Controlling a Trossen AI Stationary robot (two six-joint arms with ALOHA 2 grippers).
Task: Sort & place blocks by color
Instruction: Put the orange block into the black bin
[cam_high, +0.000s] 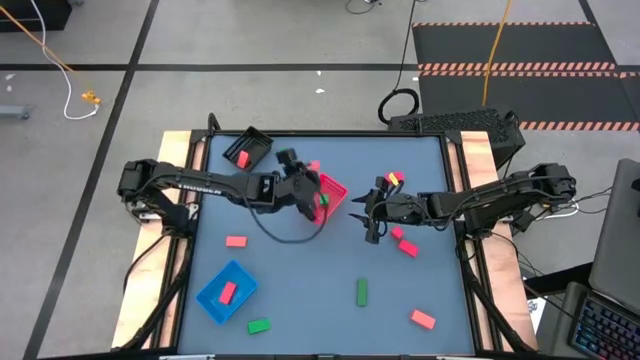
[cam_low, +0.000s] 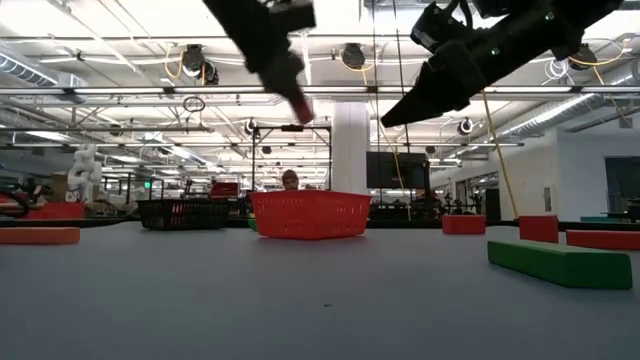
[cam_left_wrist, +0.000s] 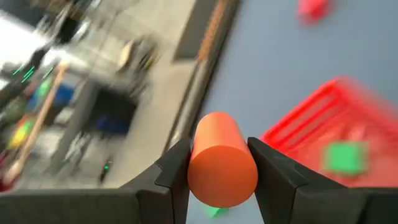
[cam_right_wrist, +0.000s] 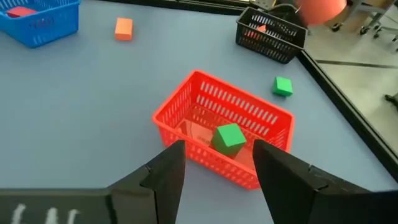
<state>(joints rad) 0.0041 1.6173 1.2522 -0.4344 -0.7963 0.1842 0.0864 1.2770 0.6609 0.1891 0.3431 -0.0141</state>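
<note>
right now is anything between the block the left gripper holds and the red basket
Nothing visible blocks it. The left gripper holds a reddish cylinder block above the table, and the red basket sits just past it, open-topped, with one green block inside. The right gripper, open, hovers on the basket's other side.

Red basket (cam_low: 310, 215) stands mid-table, green block (cam_low: 558, 262) nearer right.
</note>
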